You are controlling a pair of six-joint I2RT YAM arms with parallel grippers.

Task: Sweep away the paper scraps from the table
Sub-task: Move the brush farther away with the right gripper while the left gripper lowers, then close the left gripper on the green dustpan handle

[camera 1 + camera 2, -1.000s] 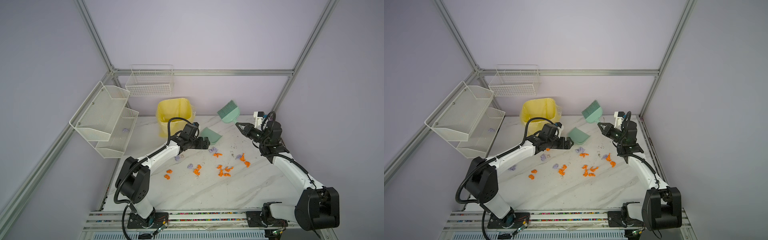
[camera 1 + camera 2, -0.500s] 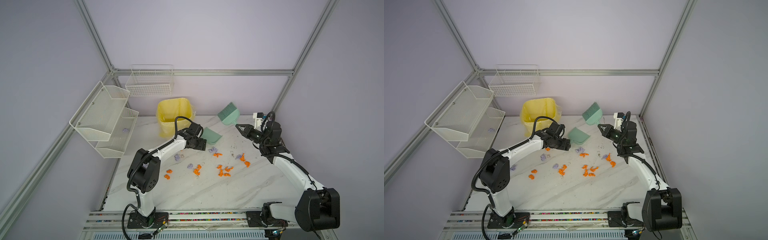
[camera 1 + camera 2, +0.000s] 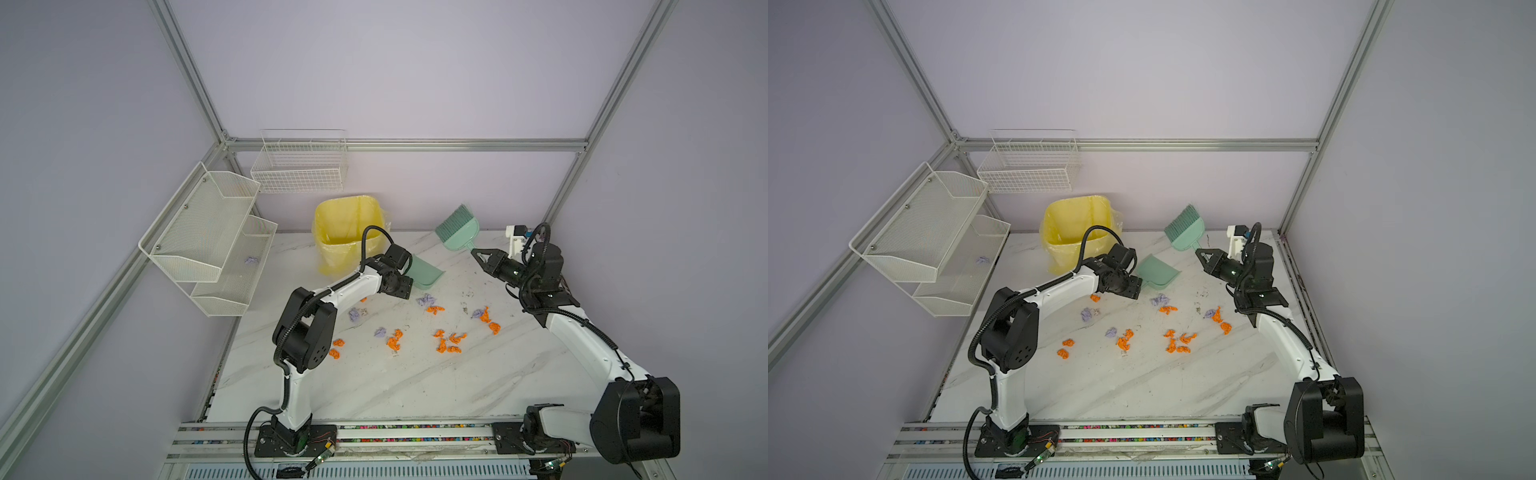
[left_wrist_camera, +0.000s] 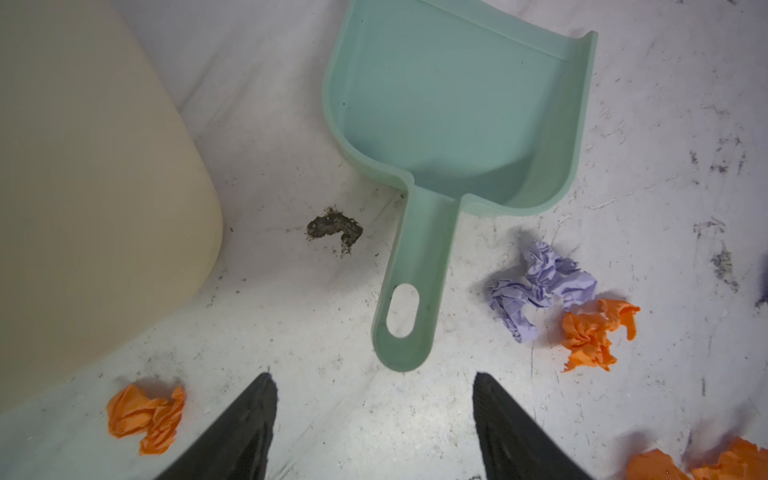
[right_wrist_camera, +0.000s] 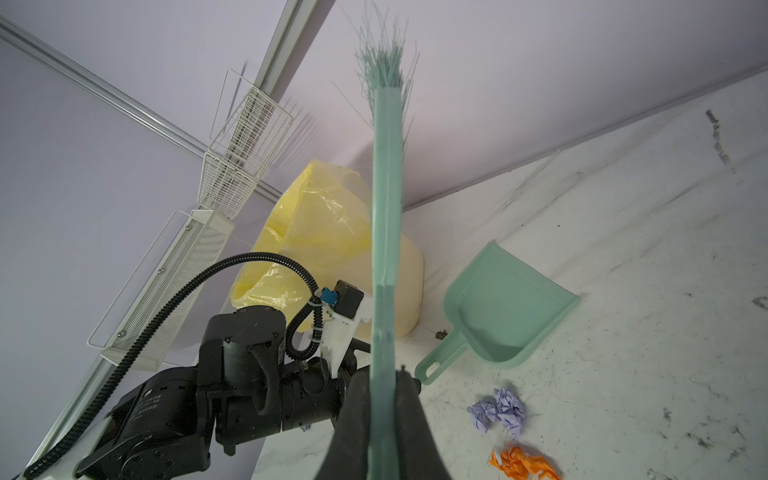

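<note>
Left wrist view: the left gripper [image 4: 372, 376] holds its jaws apart with nothing between them. The rounded end of the dustpan [image 4: 457, 104] handle lies just ahead of the fingertips [image 4: 257, 399] and touches neither. The dustpan rests flat on the table [image 4: 665, 124], its mouth facing away from the gripper, near the cream bin [image 4: 83, 166].

Right wrist view: the right gripper [image 5: 384, 386] is clamped on the handle of the brush [image 5: 386, 208]. The brush is raised off the table with its bristles pointing up toward the back wall.

In both top views the paper scraps [image 3: 441, 345] [image 3: 1171, 344], orange and lilac, lie scattered on the table in a loose band between the two arms. One lilac scrap [image 3: 251, 260] lies in the lower wire mesh shelf [image 3: 220, 299].
</note>
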